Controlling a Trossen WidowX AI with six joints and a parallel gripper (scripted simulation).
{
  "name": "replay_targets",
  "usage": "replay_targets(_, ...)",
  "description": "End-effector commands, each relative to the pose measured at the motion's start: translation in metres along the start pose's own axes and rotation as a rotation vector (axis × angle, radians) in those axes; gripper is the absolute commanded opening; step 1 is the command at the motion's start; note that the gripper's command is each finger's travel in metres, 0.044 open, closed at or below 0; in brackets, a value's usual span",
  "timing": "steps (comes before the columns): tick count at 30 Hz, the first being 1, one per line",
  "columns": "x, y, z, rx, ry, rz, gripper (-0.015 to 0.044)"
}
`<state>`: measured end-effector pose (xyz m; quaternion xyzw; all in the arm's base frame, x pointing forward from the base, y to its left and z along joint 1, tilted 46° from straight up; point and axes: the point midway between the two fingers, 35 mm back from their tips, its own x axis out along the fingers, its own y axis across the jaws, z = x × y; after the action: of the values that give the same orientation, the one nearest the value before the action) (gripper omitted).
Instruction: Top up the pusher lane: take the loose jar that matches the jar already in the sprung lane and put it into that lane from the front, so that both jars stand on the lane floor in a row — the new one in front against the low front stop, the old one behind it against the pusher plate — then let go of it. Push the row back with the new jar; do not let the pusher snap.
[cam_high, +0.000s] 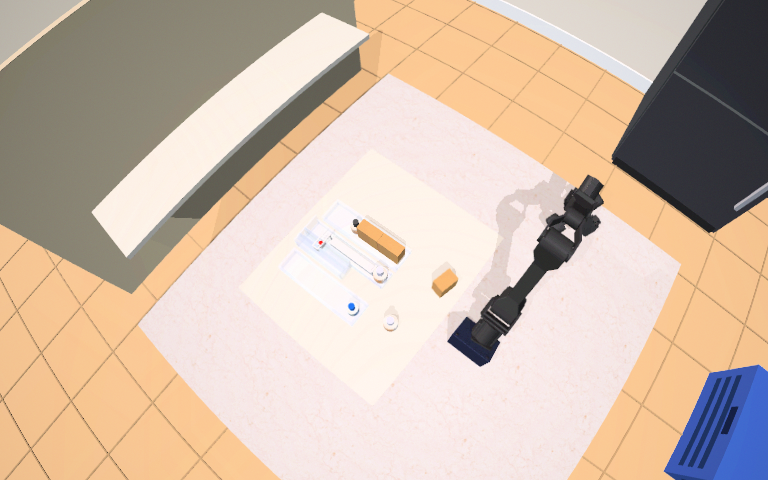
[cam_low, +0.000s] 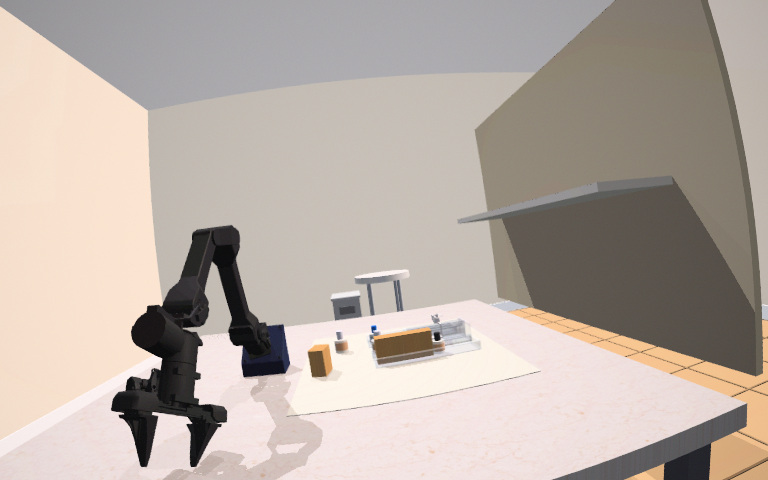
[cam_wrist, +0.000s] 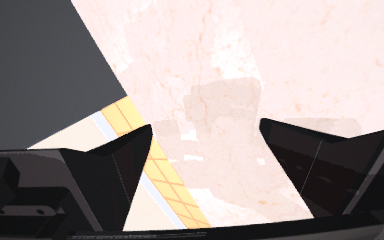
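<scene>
The loose jar (cam_high: 390, 322) (cam_low: 340, 344), pale-capped with a brownish body, stands upright on the cream mat in front of the lanes. A similar pale-capped jar (cam_high: 380, 273) stands at the front end of the middle lane, with a long narrow pale strip (cam_high: 353, 255) behind it. The pusher plate and front stop are too small to make out. In the exterior view the orange boxes hide most of this lane. My gripper (cam_low: 169, 464) (cam_wrist: 206, 126) is open and empty, pointing down above the bare tabletop, far from both jars on the other side of the loose orange box.
A blue-capped jar (cam_high: 351, 307) stands in one outer lane. The other outer lane holds orange boxes (cam_high: 380, 241) (cam_low: 403, 344) and a black-capped jar (cam_high: 355, 225). A loose orange box (cam_high: 444, 282) (cam_low: 320, 360) stands on the mat (cam_high: 373, 379). A clear housing (cam_high: 334, 261) rises beside the middle lane.
</scene>
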<state>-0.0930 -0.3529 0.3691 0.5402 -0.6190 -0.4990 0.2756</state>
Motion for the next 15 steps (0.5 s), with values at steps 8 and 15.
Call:
replay_targets(8,-0.009,-0.063,-0.117,-0.256,0.307,-0.132,0.0440)
replay_targets(15,-0.040,-0.121,-0.192,-0.442,0.529,-0.225,0.0440)
